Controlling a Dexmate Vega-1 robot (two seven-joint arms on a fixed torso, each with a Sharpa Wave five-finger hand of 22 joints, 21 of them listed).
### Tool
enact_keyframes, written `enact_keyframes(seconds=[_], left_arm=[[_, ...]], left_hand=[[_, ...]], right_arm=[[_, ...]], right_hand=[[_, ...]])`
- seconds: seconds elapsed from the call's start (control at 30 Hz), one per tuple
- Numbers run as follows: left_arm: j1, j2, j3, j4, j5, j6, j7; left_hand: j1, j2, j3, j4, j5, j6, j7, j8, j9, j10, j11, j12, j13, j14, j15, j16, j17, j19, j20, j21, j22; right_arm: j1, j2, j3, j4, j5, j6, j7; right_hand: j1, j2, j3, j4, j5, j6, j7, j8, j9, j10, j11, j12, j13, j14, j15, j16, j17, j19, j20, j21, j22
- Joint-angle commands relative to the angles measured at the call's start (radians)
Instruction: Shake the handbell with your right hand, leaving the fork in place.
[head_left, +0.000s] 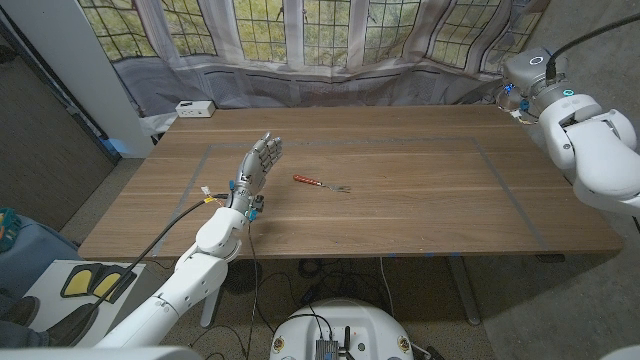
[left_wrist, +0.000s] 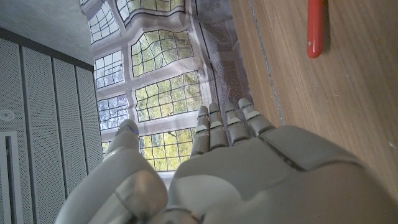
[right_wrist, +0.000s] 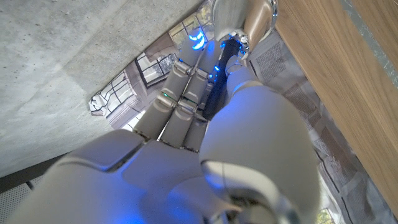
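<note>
My right hand (right_wrist: 186, 143) is raised off the far right corner of the table (head_left: 420, 215), up beside the curtain. In its wrist view the fingers are wrapped around a dark handle with a shiny metal dome at its end. That is the handbell (right_wrist: 239, 25), so this hand is gripping it. In the head view the hand shows beyond the arm's white shell, but the bell cannot be made out there.

My left hand (head_left: 258, 165) hovers on its edge above the left part of the table, fingers straight and together, holding nothing. The wrist view shows its back, pointing toward the windows.

The fork (head_left: 320, 183) lies on the wood near the middle, just to the right of the left hand and apart from it. It has a red handle and metal prongs pointing right. Nothing touches it.

I judge the pick-up done: the bell is in hand and clear of the table. A single picture cannot show whether the shaking has begun. What remains is the shake itself, perhaps setting the bell down after. The fork sits well away from the right hand.
</note>
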Motion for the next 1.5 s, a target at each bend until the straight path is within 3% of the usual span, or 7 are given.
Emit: enact_keyframes(seconds=[0.03, 0.27, 0.37, 0.47, 0.9, 1.17, 1.5], left_arm=[[0.018, 0.001, -0.004, -0.012, -0.001, 0.002, 0.010], [0.021, 0.006, -0.005, -0.021, 0.004, 0.008, 0.014], [0.022, 0.005, -0.006, -0.022, 0.004, 0.005, 0.015], [0.023, 0.005, -0.006, -0.023, 0.004, 0.006, 0.016], [0.022, 0.016, -0.008, -0.044, 0.017, 0.016, 0.022], [0.026, 0.023, -0.012, -0.058, 0.022, 0.024, 0.028], [0.016, 0.019, -0.007, -0.061, 0.027, 0.020, 0.023]], left_hand=[[0.009, -0.001, 0.006, 0.000, -0.003, 0.007, 0.000, 0.008, 0.001, 0.005, 0.000, 0.002, 0.002, 0.010, -0.001, 0.002, 0.002, -0.002, -0.005, 0.002, 0.003], [0.008, -0.001, 0.006, 0.000, -0.003, 0.007, -0.001, 0.008, 0.001, 0.007, 0.003, 0.003, 0.002, 0.011, -0.003, 0.002, 0.002, -0.002, -0.006, 0.002, 0.003], [0.008, -0.001, 0.006, 0.000, -0.003, 0.009, 0.000, 0.008, 0.001, 0.006, 0.001, 0.003, 0.002, 0.011, -0.002, 0.003, 0.002, -0.002, -0.005, 0.002, 0.003], [0.008, -0.001, 0.006, 0.000, -0.003, 0.008, 0.000, 0.008, 0.001, 0.007, 0.002, 0.003, 0.002, 0.011, 0.000, 0.003, 0.002, -0.002, -0.006, 0.002, 0.003], [0.008, -0.001, 0.006, 0.000, -0.003, 0.008, 0.000, 0.008, 0.001, 0.005, 0.003, 0.002, 0.002, 0.011, -0.001, 0.002, 0.002, -0.002, -0.007, 0.002, 0.003], [0.008, -0.001, 0.006, 0.000, -0.003, 0.008, 0.000, 0.008, 0.001, 0.006, 0.001, 0.002, 0.002, 0.010, -0.001, 0.002, 0.002, -0.002, -0.006, 0.002, 0.003], [0.008, -0.001, 0.006, 0.000, -0.003, 0.008, -0.001, 0.007, 0.001, 0.005, 0.001, 0.002, 0.002, 0.009, -0.001, 0.002, 0.002, -0.002, -0.005, 0.002, 0.003]], right_arm=[[0.056, 0.149, 0.001, 0.027, -0.363, 0.074, 0.222], [0.003, 0.217, 0.121, 0.017, -0.157, 0.067, 0.184], [0.001, 0.206, 0.097, 0.020, -0.201, 0.050, 0.188], [-0.014, 0.236, 0.127, 0.007, -0.114, 0.050, 0.171], [0.045, 0.305, 0.036, 0.005, 0.028, 0.054, 0.136], [0.088, 0.347, 0.000, 0.005, 0.196, 0.115, 0.066], [0.128, 0.361, -0.060, -0.003, 0.280, 0.155, -0.031]], right_hand=[[-0.003, 0.002, 0.000, 0.007, 0.005, 0.001, -0.009, 0.003, 0.002, 0.025, -0.003, 0.004, 0.106, -0.017, -0.017, -0.001, 0.006, -0.005, -0.025, 0.010, 0.000], [-0.006, 0.002, 0.001, 0.008, 0.006, 0.001, -0.004, 0.003, 0.002, 0.026, -0.001, 0.002, 0.107, -0.013, -0.018, -0.002, 0.007, -0.008, -0.026, 0.014, -0.001], [-0.006, 0.003, 0.001, 0.008, 0.007, 0.001, -0.002, 0.003, 0.002, 0.028, 0.000, 0.001, 0.106, -0.012, -0.017, -0.002, 0.007, -0.007, -0.025, 0.017, -0.001], [-0.006, 0.003, 0.002, 0.007, 0.008, 0.003, -0.002, 0.004, 0.001, 0.031, 0.003, 0.000, 0.105, -0.011, -0.018, -0.003, 0.007, -0.006, -0.024, 0.019, -0.001], [-0.009, 0.003, 0.003, 0.009, 0.009, -0.004, 0.000, 0.001, 0.001, 0.032, 0.006, -0.003, 0.109, -0.008, -0.016, -0.007, 0.010, -0.010, -0.023, 0.029, -0.002], [-0.009, 0.003, 0.004, 0.008, 0.009, -0.005, 0.003, 0.001, 0.003, 0.034, 0.009, -0.005, 0.109, -0.006, -0.017, -0.007, 0.012, -0.009, -0.021, 0.035, -0.003], [-0.009, 0.003, 0.006, 0.007, 0.009, -0.007, 0.004, 0.002, 0.005, 0.035, 0.006, -0.008, 0.109, -0.005, -0.016, -0.010, 0.015, -0.011, -0.019, 0.043, -0.004]])
